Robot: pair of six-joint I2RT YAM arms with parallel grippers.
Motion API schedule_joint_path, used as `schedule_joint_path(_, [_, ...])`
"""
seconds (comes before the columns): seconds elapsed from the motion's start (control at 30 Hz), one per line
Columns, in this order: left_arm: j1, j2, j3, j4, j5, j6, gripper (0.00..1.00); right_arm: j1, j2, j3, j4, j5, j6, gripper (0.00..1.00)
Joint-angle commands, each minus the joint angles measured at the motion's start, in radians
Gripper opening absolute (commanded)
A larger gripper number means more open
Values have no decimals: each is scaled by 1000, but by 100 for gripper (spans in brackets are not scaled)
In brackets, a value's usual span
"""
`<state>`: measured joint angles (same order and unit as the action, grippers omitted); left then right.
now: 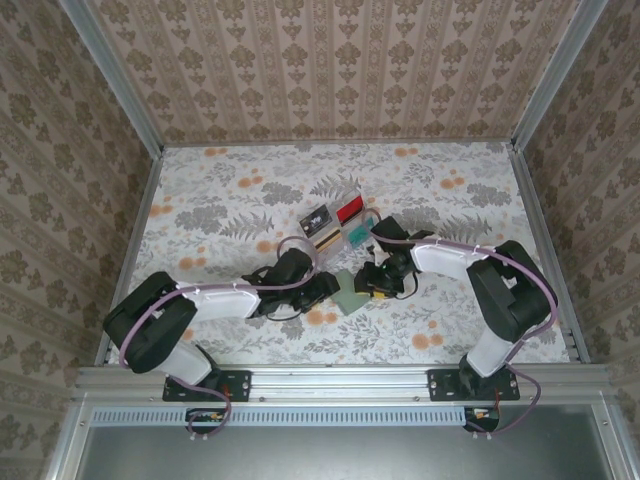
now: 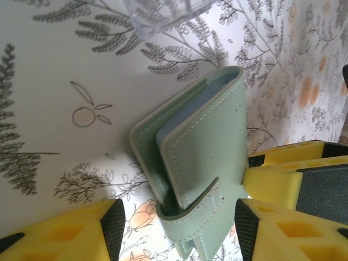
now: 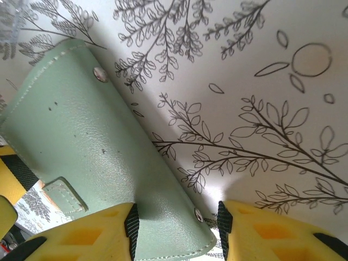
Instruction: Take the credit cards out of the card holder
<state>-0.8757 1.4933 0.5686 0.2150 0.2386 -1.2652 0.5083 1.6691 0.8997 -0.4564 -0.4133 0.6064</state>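
The card holder (image 1: 351, 298), pale grey-green and folded, lies between my two grippers near the table's middle. My left gripper (image 2: 179, 223) stands open astride its strap end (image 2: 209, 196): the left pad (image 2: 114, 223) is clear of it and the right pad (image 2: 244, 223) sits at its edge. My right gripper (image 3: 175, 225) is closing on the holder's studded corner (image 3: 163, 206). A blue-grey edge (image 2: 179, 117) shows inside the fold. A black credit card (image 1: 317, 221) and a red one (image 1: 349, 210) stand in a clear box.
The clear plastic box (image 1: 336, 226) stands just beyond the holder, and its corner (image 2: 163, 13) shows at the top of the left wrist view. My right gripper's yellow fingers (image 2: 293, 174) crowd the holder's right side. Metal rails and patterned walls (image 1: 330, 70) ring the floral table.
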Motion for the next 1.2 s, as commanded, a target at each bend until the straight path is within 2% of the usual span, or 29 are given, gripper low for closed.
schedule_joint_path(0.0, [0, 13, -12, 40, -28, -15, 56, -3, -52, 15, -8, 38, -7, 46])
schedule_joint_path(0.1, [0, 22, -13, 49, -28, -16, 53, -1, -41, 23, 11, 29, -10, 46])
schedule_joint_path(0.33, [1, 73, -7, 96, 5, -25, 47, 6, 19, 21, 62, -29, 4, 35])
schedule_joint_path(0.67, [18, 91, -32, 254, 48, -33, 42, 39, 59, 10, 131, -128, 40, 34])
schedule_joint_path(0.8, [24, 56, -44, 265, 46, -17, 33, 49, 53, 8, 164, -169, 64, 34])
schedule_joint_path(0.9, [24, 20, -37, 204, 40, 12, 24, 49, 47, 17, 158, -156, 61, 35])
schedule_joint_path(1.0, [26, -34, -19, 76, 26, 52, 17, 47, 25, 33, 105, -80, 47, 37])
schedule_joint_path(1.07, [28, -84, 13, -77, 4, 90, 16, 43, -13, 39, 64, 0, 34, 42])
schedule_joint_path(1.17, [26, -159, 124, -444, -61, 171, 15, 31, -95, 46, 15, 120, -1, 55])
